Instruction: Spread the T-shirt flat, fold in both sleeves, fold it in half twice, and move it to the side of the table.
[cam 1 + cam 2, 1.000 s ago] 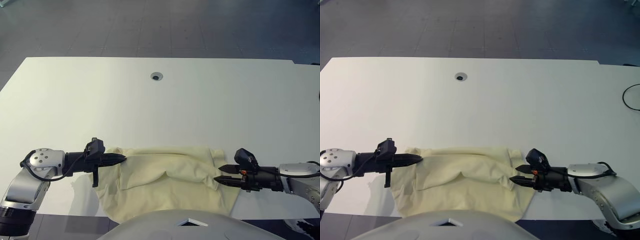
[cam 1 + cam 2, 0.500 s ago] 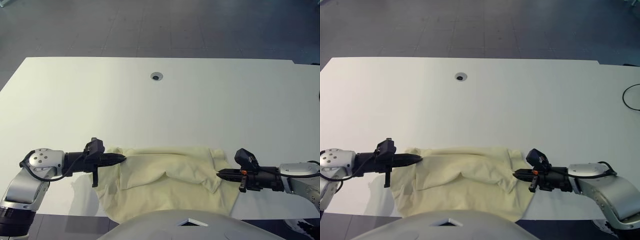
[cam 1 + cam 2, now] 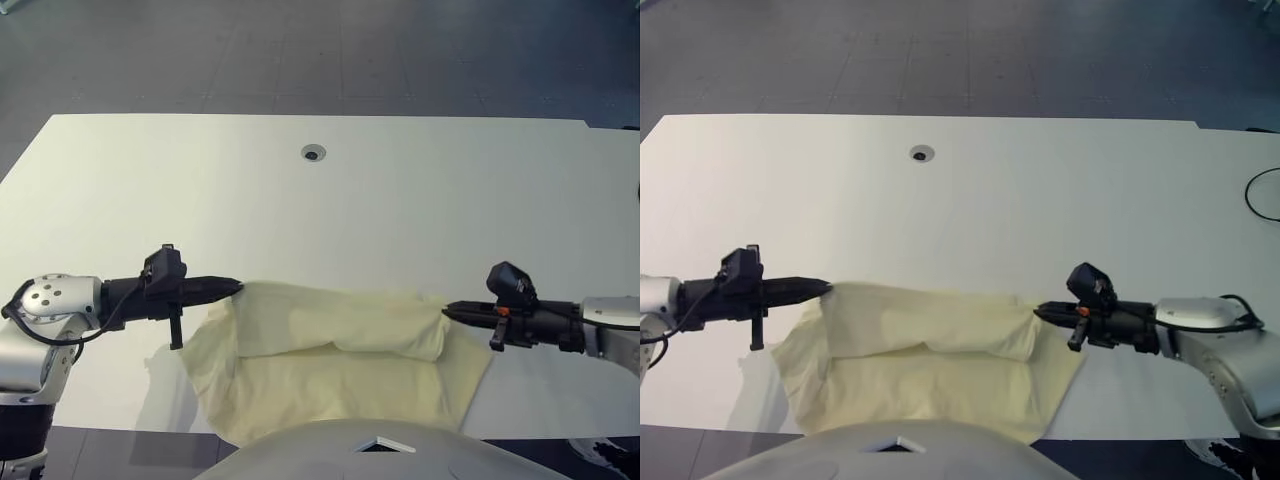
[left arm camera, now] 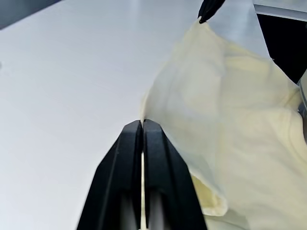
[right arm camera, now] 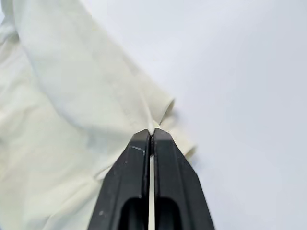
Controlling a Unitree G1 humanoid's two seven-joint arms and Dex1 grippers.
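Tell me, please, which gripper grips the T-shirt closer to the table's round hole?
The left gripper; its pinch on the T-shirt lies nearer the round hole than the right gripper's.

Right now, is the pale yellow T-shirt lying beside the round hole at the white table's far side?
No, the T-shirt sits at the table's near edge, pinched between left gripper and right gripper.
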